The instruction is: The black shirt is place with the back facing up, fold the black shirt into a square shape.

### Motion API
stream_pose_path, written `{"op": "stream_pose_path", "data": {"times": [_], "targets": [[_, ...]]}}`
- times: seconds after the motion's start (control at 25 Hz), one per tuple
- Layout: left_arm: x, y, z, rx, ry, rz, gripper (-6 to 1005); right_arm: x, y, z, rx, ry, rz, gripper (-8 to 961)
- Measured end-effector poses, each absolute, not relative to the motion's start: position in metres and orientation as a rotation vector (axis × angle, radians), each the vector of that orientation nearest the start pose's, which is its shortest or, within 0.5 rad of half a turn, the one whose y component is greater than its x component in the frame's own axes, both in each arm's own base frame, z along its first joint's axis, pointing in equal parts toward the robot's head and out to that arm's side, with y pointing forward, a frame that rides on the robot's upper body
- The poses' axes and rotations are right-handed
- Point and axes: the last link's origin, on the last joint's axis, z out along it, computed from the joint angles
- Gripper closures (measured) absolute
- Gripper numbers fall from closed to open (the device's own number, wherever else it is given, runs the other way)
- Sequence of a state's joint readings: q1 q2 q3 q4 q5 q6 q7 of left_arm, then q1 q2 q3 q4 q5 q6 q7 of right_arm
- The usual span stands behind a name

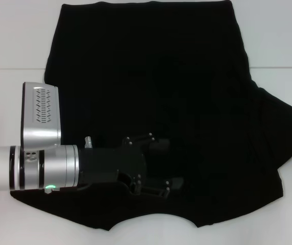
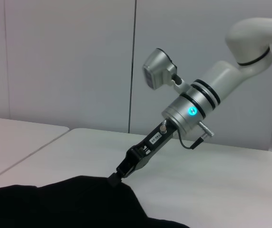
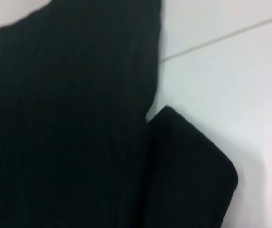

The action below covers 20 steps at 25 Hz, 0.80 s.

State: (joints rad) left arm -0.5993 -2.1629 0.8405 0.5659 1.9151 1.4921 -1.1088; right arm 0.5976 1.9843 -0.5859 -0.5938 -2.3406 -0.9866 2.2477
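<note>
A white, smooth table (image 1: pixel 13 41) is seen carrying the things, with a thin seam crossing it from 9 to 3 o'clock in the head view. A large, plain black, soft fabric shirt (image 1: pixel 156 102) is spread flat directly on it, covering the middle and reaching from 12 down to 6 o'clock, with one sleeve pointing toward 3 o'clock.

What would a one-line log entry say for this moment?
left gripper: open above black shirt | right gripper: at shirt's right edge | fold: unfinished
</note>
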Motion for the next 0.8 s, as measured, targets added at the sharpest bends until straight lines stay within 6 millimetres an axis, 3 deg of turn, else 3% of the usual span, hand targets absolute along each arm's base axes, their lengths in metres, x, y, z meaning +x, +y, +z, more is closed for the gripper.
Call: {"op": "stream_pose_path", "data": {"times": [0.28, 0.8], "targets": [[-0.216, 0.326, -0.061, -2.845, -0.240, -0.775, 50, 0.369, 0.372, 0.059, -1.798, 1.597, 0.452, 939], [-0.216, 0.325, -0.061, -2.846, -0.241, -0.778, 50, 0.377, 0.363, 0.062, -1.764, 1.573, 0.502, 925]]}}
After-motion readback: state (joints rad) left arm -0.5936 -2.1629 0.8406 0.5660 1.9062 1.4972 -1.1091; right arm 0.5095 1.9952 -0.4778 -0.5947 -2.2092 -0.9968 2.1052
